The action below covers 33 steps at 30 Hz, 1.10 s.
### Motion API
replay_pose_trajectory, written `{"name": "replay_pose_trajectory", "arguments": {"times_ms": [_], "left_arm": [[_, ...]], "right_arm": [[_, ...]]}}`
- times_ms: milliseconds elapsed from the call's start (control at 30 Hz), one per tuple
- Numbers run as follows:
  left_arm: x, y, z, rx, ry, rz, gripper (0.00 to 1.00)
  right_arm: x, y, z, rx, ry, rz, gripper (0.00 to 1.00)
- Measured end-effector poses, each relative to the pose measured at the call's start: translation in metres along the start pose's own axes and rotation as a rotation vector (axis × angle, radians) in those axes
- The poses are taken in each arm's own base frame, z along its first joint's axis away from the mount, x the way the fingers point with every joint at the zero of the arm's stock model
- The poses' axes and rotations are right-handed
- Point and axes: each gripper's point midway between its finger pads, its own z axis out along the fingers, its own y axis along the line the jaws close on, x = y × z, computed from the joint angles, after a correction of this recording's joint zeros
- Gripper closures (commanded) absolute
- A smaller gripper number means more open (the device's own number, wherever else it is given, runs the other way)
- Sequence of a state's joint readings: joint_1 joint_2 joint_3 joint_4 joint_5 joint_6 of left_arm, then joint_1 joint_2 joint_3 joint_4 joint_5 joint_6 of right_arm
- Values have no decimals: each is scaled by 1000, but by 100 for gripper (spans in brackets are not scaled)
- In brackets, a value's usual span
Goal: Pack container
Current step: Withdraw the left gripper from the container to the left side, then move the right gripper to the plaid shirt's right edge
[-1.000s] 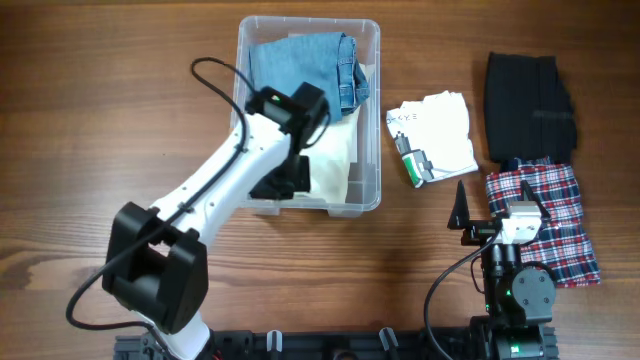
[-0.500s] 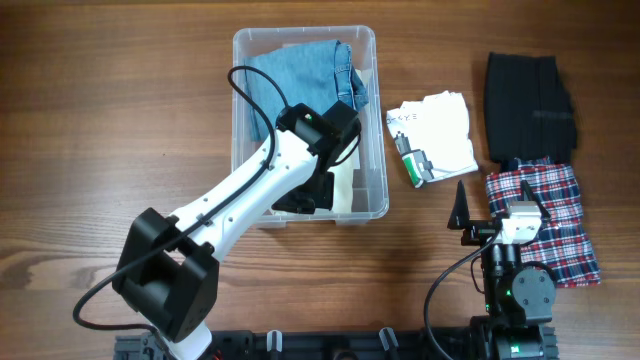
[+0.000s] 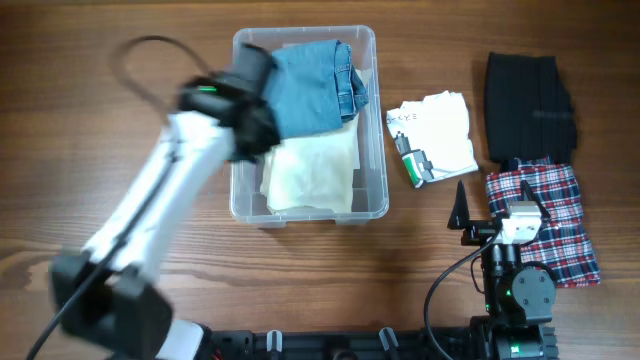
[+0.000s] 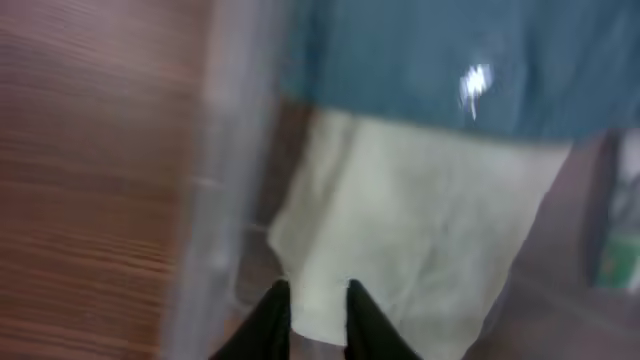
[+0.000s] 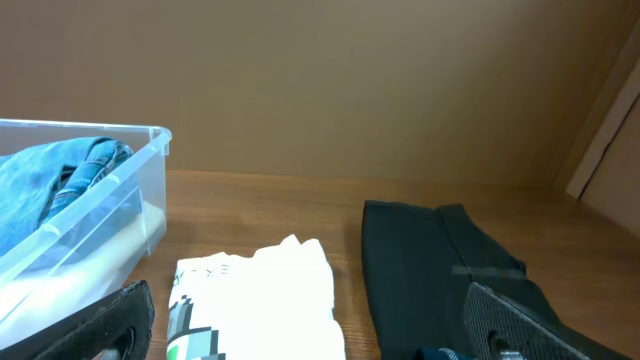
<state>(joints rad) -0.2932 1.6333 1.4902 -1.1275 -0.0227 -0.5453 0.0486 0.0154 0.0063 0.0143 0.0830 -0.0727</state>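
Note:
The container (image 3: 381,120) is a clear plastic bin at the back middle of the table. In it lie folded blue jeans (image 3: 310,80) at the far end and a cream cloth (image 3: 312,175) at the near end. My left gripper (image 3: 257,125) is blurred with motion above the bin's left side. In the left wrist view its fingers (image 4: 318,318) stand a little apart over the cream cloth (image 4: 420,220), empty, beside the bin's left wall (image 4: 225,150). My right gripper (image 3: 497,212) is wide open and empty, well above the table at the front right.
To the right of the bin lie a white printed T-shirt (image 3: 437,135), a black folded garment (image 3: 530,105) and a red plaid garment (image 3: 548,222). In the right wrist view the T-shirt (image 5: 265,295) and the black garment (image 5: 430,260) lie just ahead of the fingers (image 5: 325,335).
My left arm has swung from the bin's near middle part up and to the left, over its left wall. The cream cloth now lies uncovered. The right arm has not moved.

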Motion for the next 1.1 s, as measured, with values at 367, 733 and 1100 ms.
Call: {"name": "replay_pose_trajectory", "arguments": {"times_ms": [367,733,1100], "left_arm": [[-61,152,-57,-65,-193,-459,0],[-59,169,-58,-83,-183,-507,0],[-59,169,-58,-83,-183,-507,0]], "right_arm": [[0,0,0,0,0,0,0],[0,0,0,0,0,0,0],[0,0,0,0,0,0,0]]}}
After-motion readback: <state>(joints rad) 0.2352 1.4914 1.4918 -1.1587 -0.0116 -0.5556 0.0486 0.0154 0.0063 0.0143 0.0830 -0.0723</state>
